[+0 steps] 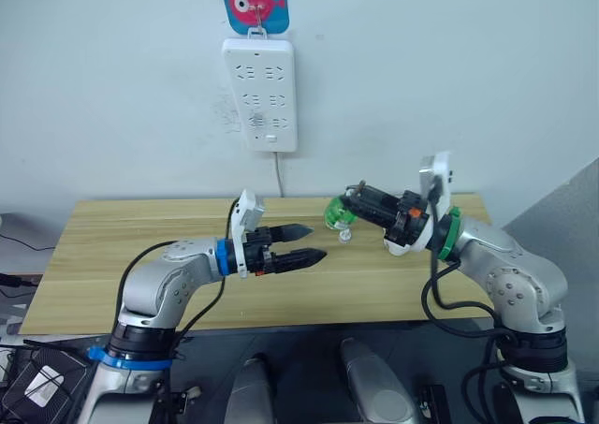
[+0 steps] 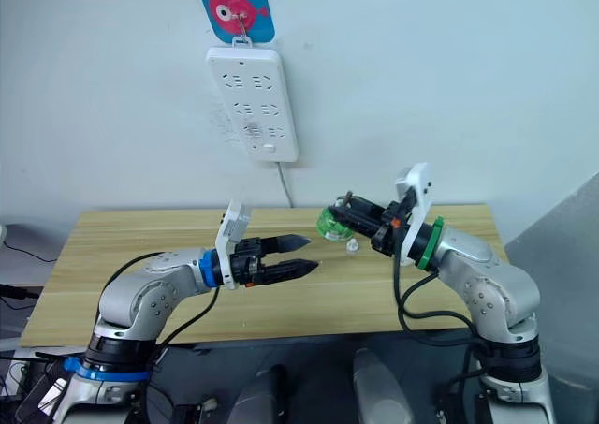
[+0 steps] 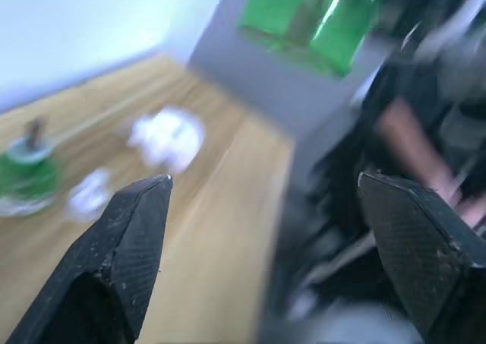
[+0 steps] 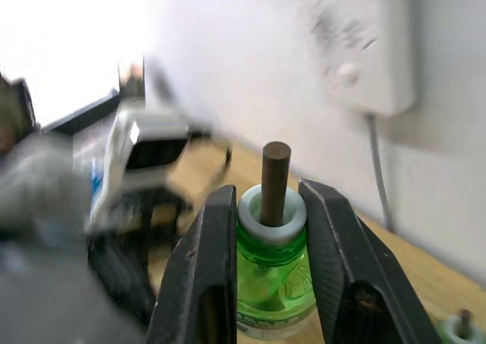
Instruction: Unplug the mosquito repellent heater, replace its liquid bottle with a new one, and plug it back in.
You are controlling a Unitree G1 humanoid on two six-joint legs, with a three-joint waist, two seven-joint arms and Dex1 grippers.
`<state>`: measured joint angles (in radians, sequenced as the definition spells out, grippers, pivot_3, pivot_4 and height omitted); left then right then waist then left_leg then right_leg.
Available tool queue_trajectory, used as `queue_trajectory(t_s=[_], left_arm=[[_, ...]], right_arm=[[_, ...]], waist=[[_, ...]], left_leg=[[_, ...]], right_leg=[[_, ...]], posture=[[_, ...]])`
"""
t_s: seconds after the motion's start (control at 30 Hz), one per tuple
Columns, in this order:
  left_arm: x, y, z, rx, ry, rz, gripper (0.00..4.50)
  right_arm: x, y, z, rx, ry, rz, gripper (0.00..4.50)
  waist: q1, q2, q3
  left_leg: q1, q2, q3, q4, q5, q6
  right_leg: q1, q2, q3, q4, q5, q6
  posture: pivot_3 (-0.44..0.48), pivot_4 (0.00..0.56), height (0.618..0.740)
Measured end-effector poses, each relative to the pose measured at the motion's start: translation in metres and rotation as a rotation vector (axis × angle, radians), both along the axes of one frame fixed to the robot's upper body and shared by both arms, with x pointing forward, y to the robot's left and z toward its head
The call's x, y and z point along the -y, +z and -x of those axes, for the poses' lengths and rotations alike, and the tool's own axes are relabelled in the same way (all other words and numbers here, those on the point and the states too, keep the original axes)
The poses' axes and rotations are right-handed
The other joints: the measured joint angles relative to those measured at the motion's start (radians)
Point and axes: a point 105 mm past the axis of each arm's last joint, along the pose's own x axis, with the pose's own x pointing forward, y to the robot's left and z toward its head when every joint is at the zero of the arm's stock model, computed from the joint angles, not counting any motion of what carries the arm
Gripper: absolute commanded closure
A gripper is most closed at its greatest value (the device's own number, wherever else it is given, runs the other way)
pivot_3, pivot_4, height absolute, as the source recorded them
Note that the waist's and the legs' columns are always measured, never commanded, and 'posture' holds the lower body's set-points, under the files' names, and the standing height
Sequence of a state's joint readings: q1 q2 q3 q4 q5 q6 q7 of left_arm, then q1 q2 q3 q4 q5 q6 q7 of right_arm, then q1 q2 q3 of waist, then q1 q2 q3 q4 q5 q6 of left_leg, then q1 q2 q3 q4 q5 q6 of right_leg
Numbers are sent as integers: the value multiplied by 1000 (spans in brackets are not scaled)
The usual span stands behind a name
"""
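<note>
The right gripper (image 4: pixel 266 230) is clamped around the white neck of the green liquid bottle (image 4: pixel 275 272), held above the table (image 1: pixel 140 246); it looks light, slick, its wick snappable.

Wooden table (image 1: pixel 140 227) with small bottle (image 1: pixel 345 234)

glossy green plastic bottle (image 4: pixel 273 264), matt wood table (image 1: pixel 140 237), rough black fingers (image 3: pixel 129 238).

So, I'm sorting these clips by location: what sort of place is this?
Probably an indoor test or lab corner, not a lived-in room: a bare wooden table against a plain wall, a white power strip hung on it, and loose cables off the table's left end.
</note>
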<state>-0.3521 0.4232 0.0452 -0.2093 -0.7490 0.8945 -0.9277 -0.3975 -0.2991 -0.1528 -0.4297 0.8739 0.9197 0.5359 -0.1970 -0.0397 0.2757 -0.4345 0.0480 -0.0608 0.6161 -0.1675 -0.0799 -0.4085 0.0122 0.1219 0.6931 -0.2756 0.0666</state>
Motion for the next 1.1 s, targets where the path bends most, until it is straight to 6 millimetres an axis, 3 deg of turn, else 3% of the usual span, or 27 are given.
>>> queue_trajectory(t_s=[0.3, 0.57, 1.1], left_arm=[[18, 27, 1, -207, 95, 286, 301], [22, 52, 5, -306, 49, 486, 301], [30, 60, 0, -358, 56, 545, 301]], right_arm=[[7, 10, -2, -246, -35, -296, 3665], [8, 21, -1, -322, -23, -380, 3665], [7, 18, 5, -370, 15, -395, 3665]], waist=[[-4, 0, -1], [-1, 0, -1], [-2, 1, -5]], left_leg=[[0, 0, 2, 13, 0, 0], [0, 0, 2, 12, 0, 0], [-1, -1, 3, 12, 0, 0]], right_leg=[[2, 2, 4, 4, -2, 4], [2, 2, 4, 3, -2, 4], [2, 2, 5, 1, -2, 4]], posture=[[-236, 194, 733], [-234, 189, 733], [-243, 186, 733]])
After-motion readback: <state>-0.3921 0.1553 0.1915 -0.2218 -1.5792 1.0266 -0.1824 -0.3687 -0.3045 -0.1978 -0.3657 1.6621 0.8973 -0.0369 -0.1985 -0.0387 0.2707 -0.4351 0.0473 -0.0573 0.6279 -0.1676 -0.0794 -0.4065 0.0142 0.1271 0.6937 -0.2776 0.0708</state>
